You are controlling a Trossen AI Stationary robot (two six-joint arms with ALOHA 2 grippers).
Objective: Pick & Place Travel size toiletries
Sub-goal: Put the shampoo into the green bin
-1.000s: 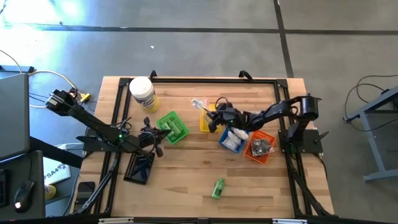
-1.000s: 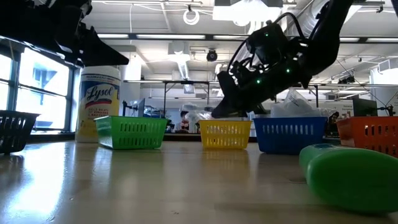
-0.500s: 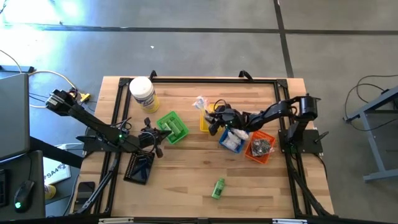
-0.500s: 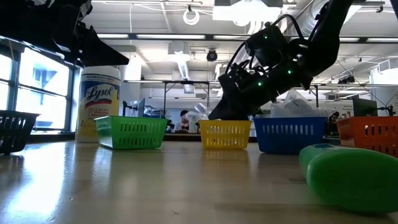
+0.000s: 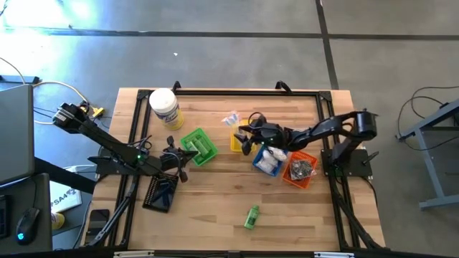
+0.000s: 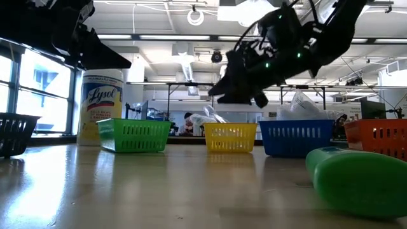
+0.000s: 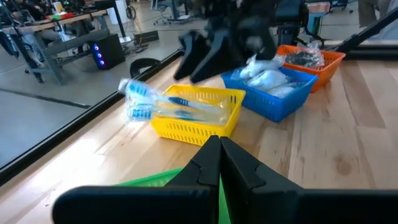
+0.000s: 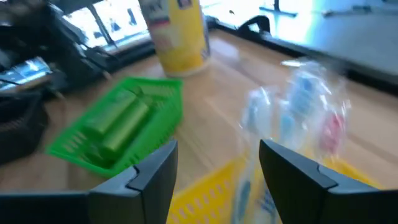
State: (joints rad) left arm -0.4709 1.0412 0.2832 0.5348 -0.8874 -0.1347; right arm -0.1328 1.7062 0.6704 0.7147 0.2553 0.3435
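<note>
Risen off the yellow tray (image 5: 237, 140), right tool (image 8: 217, 163) gapes empty; wrist view shows wrapped toothbrushes (image 8: 292, 124) below

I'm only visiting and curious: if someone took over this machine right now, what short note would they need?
Right gripper: open, empty, above the yellow tray.
Left gripper: shut, empty, waiting beside the green tray.
Sorted: clear-wrapped toothbrushes lie in the yellow tray, sticking out over its edge; green tubes in the green tray; white packets in the blue tray; dark sachets in the orange tray.
Left: one green tube lies loose on the table's near side.
</note>
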